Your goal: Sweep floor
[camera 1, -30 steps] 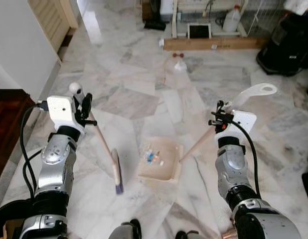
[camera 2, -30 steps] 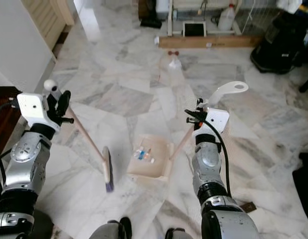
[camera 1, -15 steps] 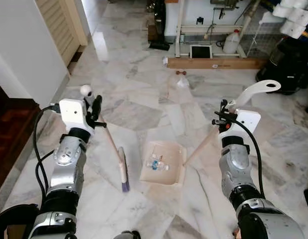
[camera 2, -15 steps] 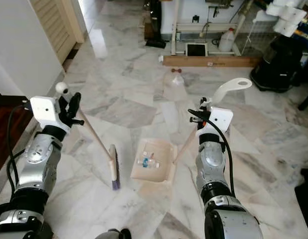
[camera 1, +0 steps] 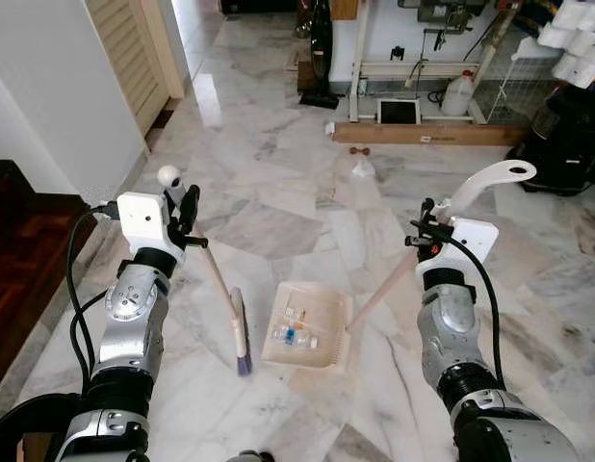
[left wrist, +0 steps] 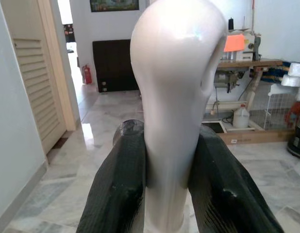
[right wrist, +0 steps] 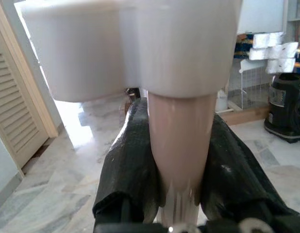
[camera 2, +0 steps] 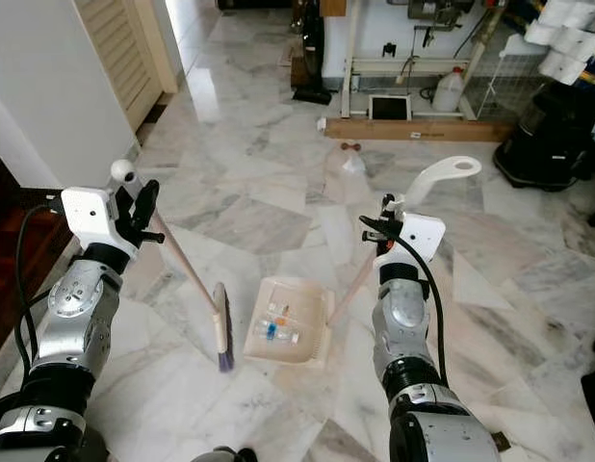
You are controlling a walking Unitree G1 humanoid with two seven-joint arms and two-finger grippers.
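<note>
My left gripper (camera 1: 189, 217) is shut on the pale handle of a small broom (camera 1: 223, 296), whose purple bristles (camera 1: 243, 362) hang just above the marble floor. In the left wrist view both black fingers (left wrist: 116, 194) clamp the white knob end of the broom handle (left wrist: 176, 73). My right gripper (camera 1: 421, 234) is shut on the long handle (camera 1: 382, 289) of a beige dustpan (camera 1: 302, 327) held up off the floor between my arms. Several small bits of litter (camera 1: 291, 327), some blue, lie inside the pan. The right wrist view shows the fingers (right wrist: 135, 160) squeezing the dustpan handle (right wrist: 179, 141).
Marble floor (camera 1: 278, 192) stretches ahead. A clear plastic bag (camera 1: 360, 169) lies further out. A wooden beam (camera 1: 432, 135), a jug (camera 1: 459, 94) and a sewing-machine stand are at the back. A black appliance (camera 1: 572, 135) stands at right, a louvred door (camera 1: 134, 48) at left.
The camera has tilted up and shows more of the room ahead. The broom and dustpan stay in my grippers in nearly the same pose, the litter still in the pan.
</note>
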